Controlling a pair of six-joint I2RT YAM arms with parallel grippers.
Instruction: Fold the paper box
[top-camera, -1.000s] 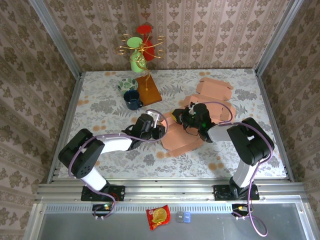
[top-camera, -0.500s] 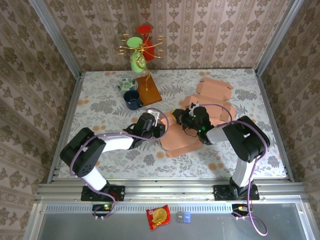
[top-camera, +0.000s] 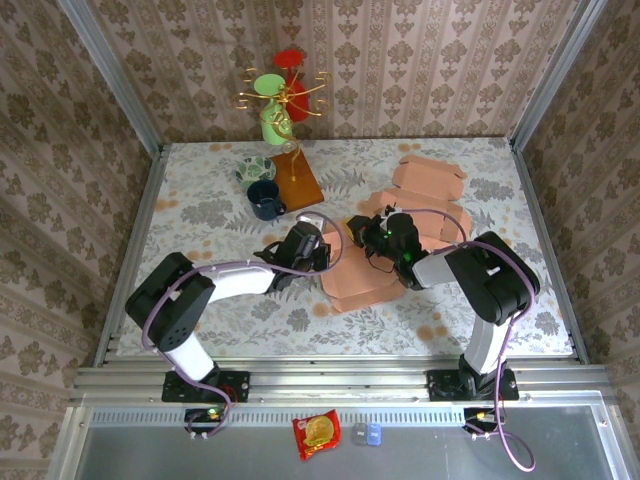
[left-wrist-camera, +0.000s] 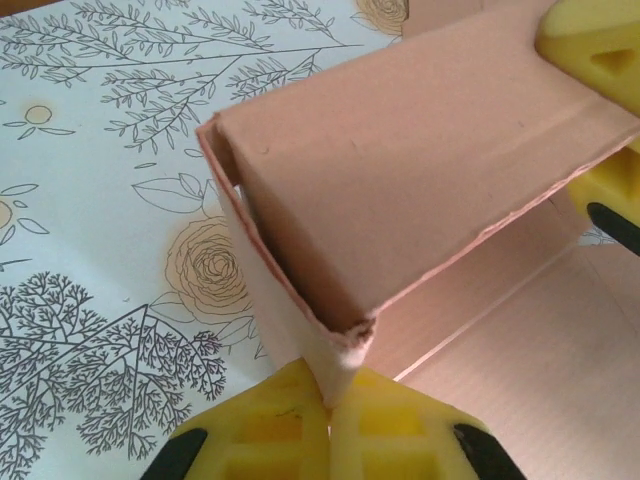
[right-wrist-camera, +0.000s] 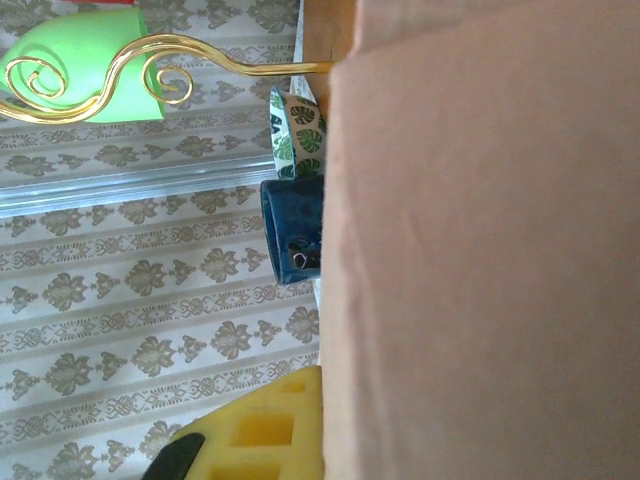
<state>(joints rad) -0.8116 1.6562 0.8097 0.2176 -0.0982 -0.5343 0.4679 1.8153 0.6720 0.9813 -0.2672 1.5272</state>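
Paper box (left-wrist-camera: 400, 170) edge pinched by left fingers (left-wrist-camera: 270, 425), right fingers (right-wrist-camera: 260, 430) pinching its upright flap

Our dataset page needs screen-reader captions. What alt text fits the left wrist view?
The left gripper pinches the lower corner of a pink paper box whose side wall is folded up. A white floral tablecloth lies to the left.

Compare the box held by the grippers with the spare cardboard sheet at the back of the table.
The box has a wall folded upright; the spare sheet lies flat. The left gripper and right gripper are both shut on the box; the spare sheet is untouched. Both are the same pink cardboard.
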